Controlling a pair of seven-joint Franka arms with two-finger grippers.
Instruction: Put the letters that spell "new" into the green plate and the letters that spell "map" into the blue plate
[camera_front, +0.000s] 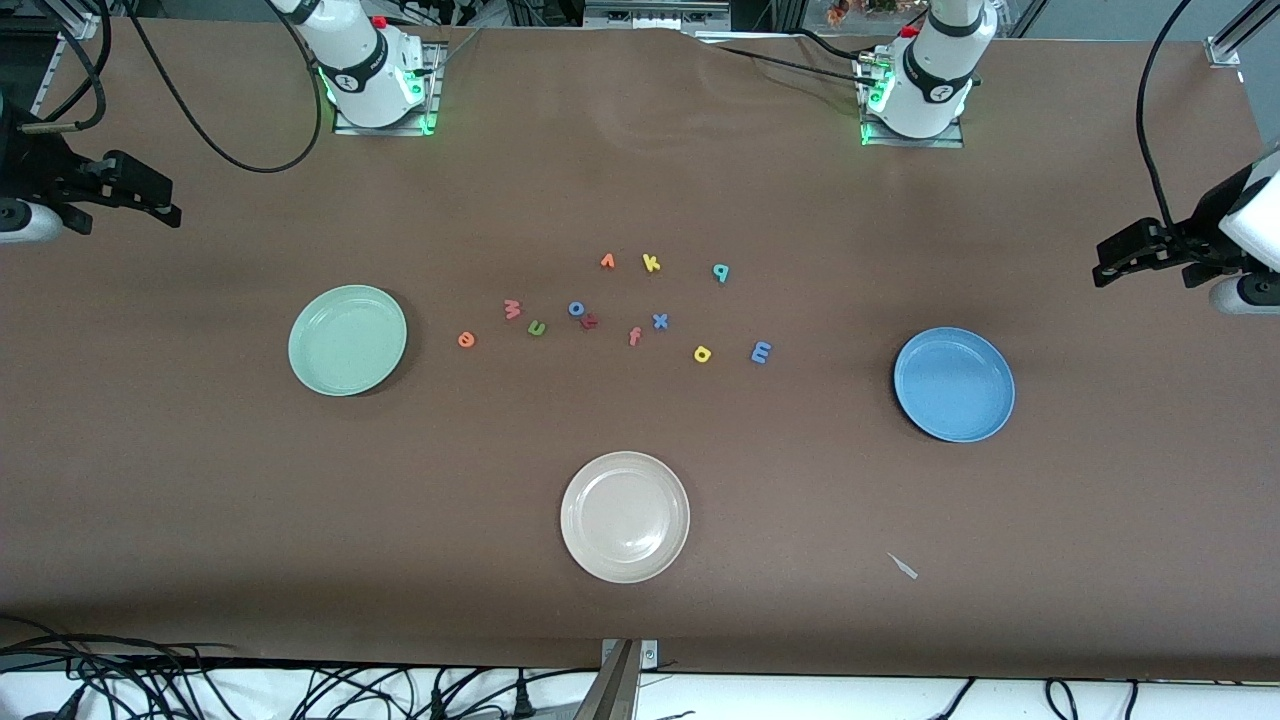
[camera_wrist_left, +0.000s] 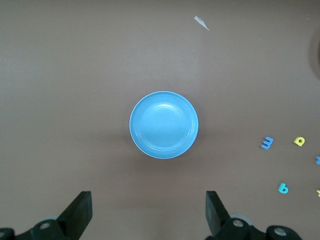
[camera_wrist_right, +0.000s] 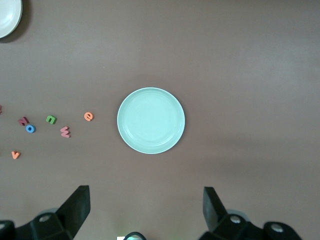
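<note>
your left pincer (camera_wrist_left: 147, 215) hangs spread wide over the blue plate (camera_wrist_left: 164, 125), right pincer (camera_wrist_right: 145, 212) spread over the green plate (camera_wrist_right: 151, 120); all letters sit on the worktop (camera_front: 200, 500) between the plates.

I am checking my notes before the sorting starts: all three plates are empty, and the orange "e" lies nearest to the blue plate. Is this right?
Not quite. The front view shows the orange "e" nearest to the green plate, not the blue plate. All three plates, the cream-white plate included, are indeed empty.
</note>
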